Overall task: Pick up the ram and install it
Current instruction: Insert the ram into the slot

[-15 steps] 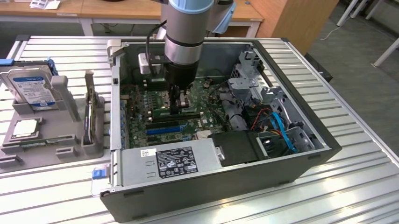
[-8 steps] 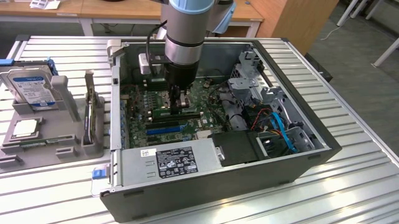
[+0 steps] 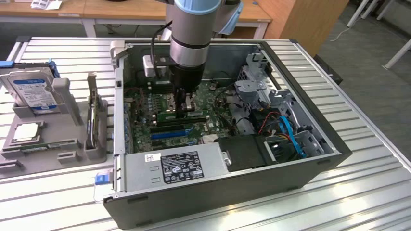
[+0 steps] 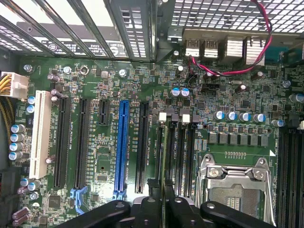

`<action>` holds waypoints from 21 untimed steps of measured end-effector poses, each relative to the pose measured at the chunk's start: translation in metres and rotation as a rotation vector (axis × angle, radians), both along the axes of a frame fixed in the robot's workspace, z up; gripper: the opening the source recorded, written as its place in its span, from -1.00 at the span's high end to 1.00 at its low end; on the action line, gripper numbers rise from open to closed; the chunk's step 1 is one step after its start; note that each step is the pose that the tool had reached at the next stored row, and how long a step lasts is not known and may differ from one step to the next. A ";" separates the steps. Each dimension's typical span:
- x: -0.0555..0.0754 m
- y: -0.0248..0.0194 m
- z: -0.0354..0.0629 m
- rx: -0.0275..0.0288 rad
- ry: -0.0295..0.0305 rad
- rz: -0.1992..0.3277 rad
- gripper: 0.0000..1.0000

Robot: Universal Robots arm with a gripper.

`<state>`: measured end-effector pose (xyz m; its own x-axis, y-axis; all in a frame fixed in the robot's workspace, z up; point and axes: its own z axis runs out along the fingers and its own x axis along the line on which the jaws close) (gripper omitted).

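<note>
The pincer (image 4: 163,205) is closed on the ram (image 4: 162,156), holding it edge-on just above the black memory slots (image 4: 182,152) inside the computer case (image 3: 321,159). Judged light, stiff and fragile: grip mid-length across the flat faces, clear of the contacts.

Your arm (image 3: 191,33): grey and blue.
You're looking at a grey tube with a pale-blue joint cap (image 3: 205,5), a black cable (image 3: 153,45) alongside, and a glossy black gripper (image 4: 161,209).
</note>
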<state>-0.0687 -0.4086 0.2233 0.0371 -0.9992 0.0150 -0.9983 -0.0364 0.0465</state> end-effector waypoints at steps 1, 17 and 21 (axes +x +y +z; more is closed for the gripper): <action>0.000 0.0000 -0.0002 0.0000 0.0000 0.000 0.73; 0.000 0.0000 -0.0031 -0.0001 -0.0018 0.000 0.73; 0.000 0.0000 -0.0029 0.0003 -0.0020 0.000 0.73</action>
